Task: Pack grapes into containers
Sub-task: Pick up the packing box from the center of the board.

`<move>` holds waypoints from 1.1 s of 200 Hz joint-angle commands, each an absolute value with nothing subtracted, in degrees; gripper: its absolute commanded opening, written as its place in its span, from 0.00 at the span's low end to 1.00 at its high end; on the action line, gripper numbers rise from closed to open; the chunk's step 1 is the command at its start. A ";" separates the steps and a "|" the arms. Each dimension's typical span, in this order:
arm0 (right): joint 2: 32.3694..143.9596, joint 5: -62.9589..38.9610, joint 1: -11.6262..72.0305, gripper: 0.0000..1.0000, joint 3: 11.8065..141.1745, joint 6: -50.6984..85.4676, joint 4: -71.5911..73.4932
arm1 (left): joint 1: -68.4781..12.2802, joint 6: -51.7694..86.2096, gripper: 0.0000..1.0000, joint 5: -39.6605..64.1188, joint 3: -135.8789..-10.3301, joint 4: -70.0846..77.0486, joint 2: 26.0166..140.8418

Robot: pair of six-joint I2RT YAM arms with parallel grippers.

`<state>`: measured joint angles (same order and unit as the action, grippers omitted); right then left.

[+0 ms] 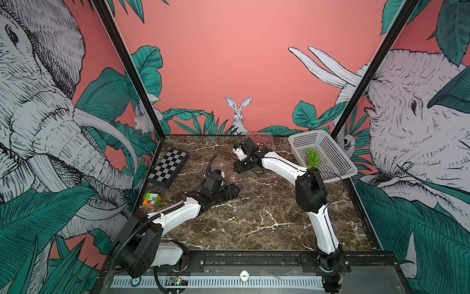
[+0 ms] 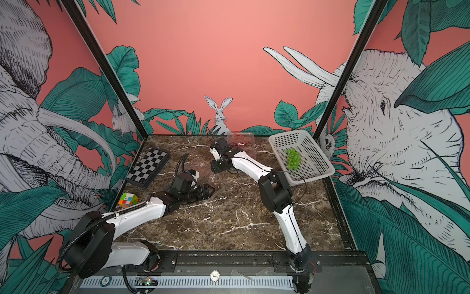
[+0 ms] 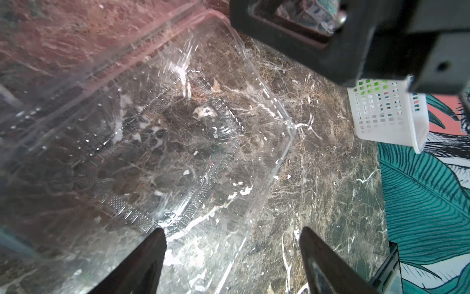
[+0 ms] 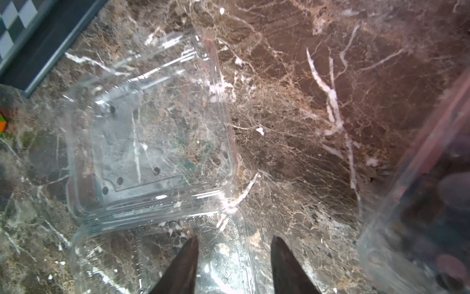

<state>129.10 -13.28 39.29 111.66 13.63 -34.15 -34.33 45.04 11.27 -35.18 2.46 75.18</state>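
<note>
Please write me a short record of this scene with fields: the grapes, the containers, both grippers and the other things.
green grapes: lying in the white basket, not yet packed
packed container: clear, by the back wall, red grapes inside
empty container: lid open, nothing inside
left gripper: jaws apart, the empty container's rim between them
right gripper: jaws apart over that container's rim
other things: chessboard, colour cube

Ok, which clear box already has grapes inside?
The box by the back wall, holding reddish grapes; the open box mid-table is empty.
</note>
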 commanded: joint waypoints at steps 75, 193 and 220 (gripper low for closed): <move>125.32 -10.66 40.85 0.39 103.42 13.67 -32.18 | -34.56 44.91 0.85 10.02 -34.20 1.45 73.65; 119.01 -10.09 40.88 0.08 96.60 15.42 -27.72 | -34.54 40.00 0.88 4.78 -38.70 -7.25 68.55; 115.58 -9.55 40.93 0.07 94.28 15.76 -26.52 | -34.35 38.47 0.91 3.66 -40.87 -9.58 67.04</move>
